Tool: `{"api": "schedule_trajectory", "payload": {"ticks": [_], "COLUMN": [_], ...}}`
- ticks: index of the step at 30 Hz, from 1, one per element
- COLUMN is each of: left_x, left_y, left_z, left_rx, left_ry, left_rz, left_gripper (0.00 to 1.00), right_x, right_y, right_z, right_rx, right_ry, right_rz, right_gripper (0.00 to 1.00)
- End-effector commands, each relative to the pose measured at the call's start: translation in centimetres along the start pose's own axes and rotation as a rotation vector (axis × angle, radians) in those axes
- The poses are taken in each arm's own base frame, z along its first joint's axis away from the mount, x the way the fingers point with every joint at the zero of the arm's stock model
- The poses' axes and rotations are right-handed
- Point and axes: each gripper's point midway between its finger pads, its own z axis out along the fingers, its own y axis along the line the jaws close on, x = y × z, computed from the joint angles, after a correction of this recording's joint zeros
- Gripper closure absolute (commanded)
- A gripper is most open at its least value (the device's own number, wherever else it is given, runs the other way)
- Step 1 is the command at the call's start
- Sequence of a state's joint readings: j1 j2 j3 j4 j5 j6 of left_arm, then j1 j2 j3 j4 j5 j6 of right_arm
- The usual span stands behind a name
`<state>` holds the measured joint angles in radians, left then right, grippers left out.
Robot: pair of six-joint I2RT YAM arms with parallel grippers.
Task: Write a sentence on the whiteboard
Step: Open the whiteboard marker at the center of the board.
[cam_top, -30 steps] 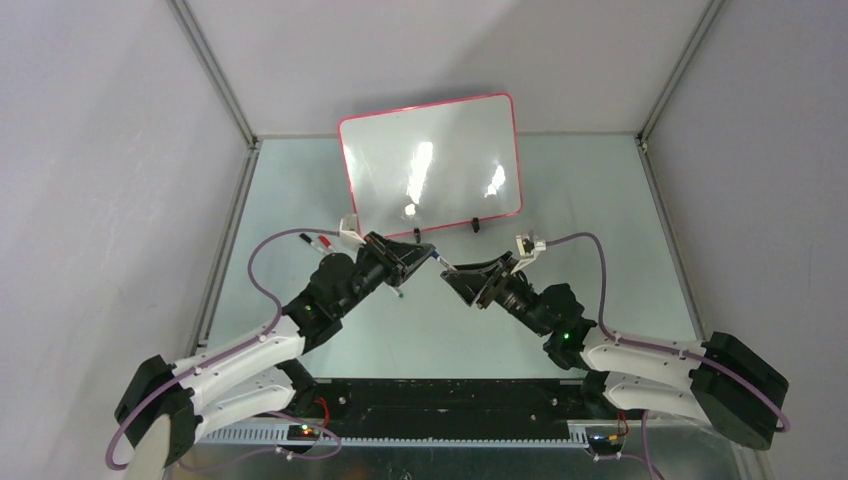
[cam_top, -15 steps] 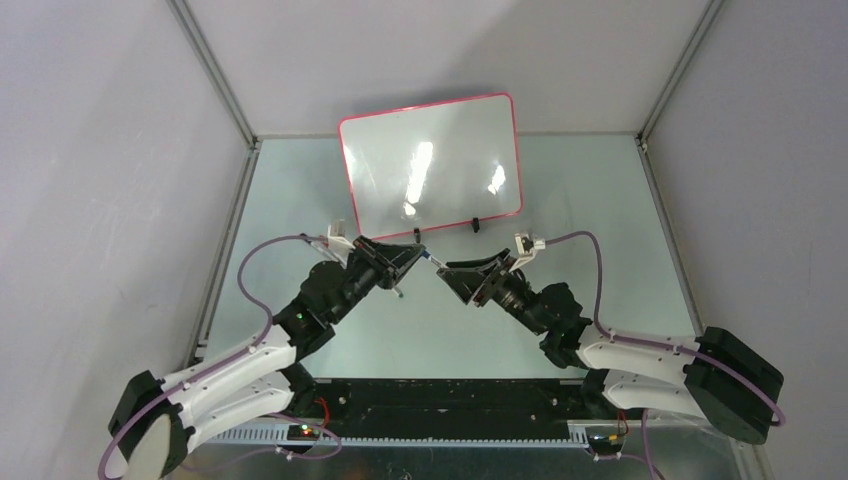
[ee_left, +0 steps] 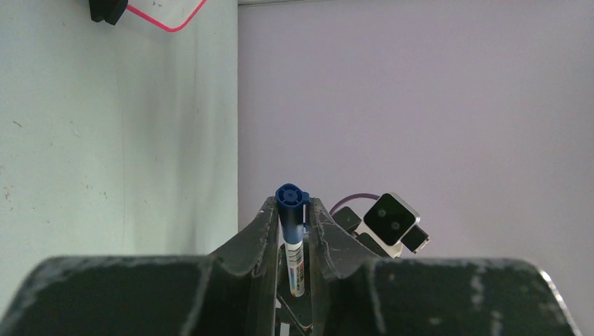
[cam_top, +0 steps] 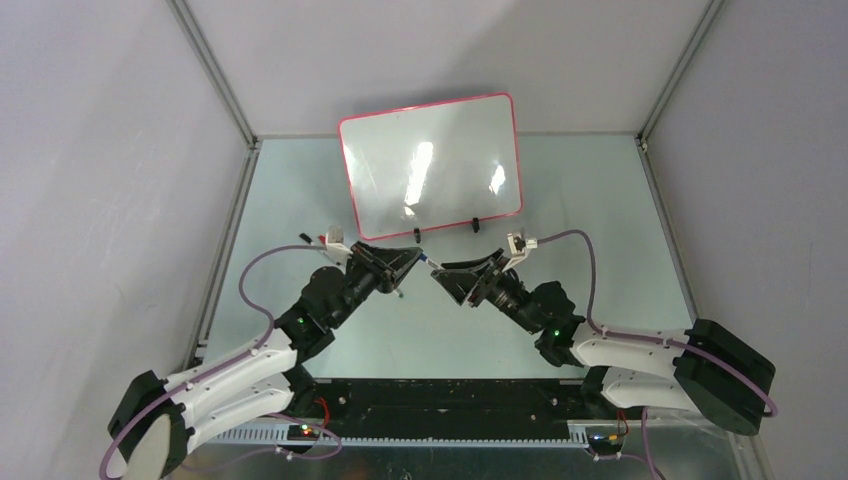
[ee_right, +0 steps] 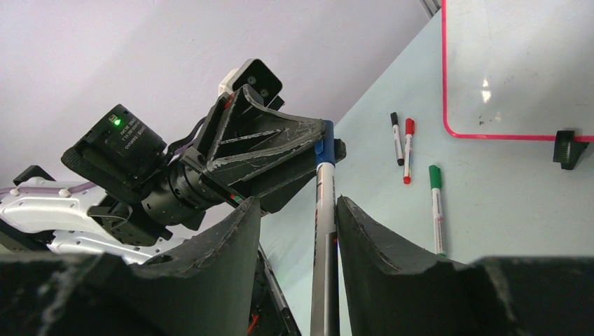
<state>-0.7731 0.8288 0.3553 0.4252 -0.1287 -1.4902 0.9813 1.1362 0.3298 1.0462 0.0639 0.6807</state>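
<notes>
As we look down on the desk [cam_top: 600,200], the left jaws pinch the blue-capped end of a blue pen [ee_left: 293,234] above mid-desk. The right jaws stand spread, w/ the pen's white barrel running between them & a clear gap on one side. The whiteboard [cam_top: 430,165] stands at the desk's far edge, approx. mid-width, its face plain white w/ glare spots. A black pen [ee_right: 396,136], red pen [ee_right: 408,148] & green pen [ee_right: 436,210] lie flat on the desk, apart from the board.

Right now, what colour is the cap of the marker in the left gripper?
Blue; the marker cap shows best in left wrist view.
</notes>
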Motion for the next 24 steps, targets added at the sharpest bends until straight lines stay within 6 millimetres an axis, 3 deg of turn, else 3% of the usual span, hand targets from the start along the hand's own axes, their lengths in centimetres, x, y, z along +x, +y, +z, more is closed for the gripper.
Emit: {"api": "schedule_trajectory", "payload": {"ticks": [1, 8, 24], "left_x": [-0.43, -0.95, -0.58], "left_y": [-1.68, -1.9, -2.01], "left_z": [-0.2, -0.68, -0.32], "left_rx": [0.054, 0.048, 0.041], "left_ry": [-0.025, -0.048, -0.036], "left_rz": [-0.021, -0.003, 0.001], "left_gripper": [1.0, 1.0, 1.0], "right_x": [-2.33, -2.2, -2.14], "right_y": [2.75, 2.1, 2.65], "right_z": [1.07, 0.93, 1.37], "right_rx": [-0.081, -0.046, -0.074], "right_ry": [-0.077, -0.069, -0.076], "right_rz": [0.006, -0.01, 0.006], "right_gripper": [0.51, 0.42, 0.5]}}
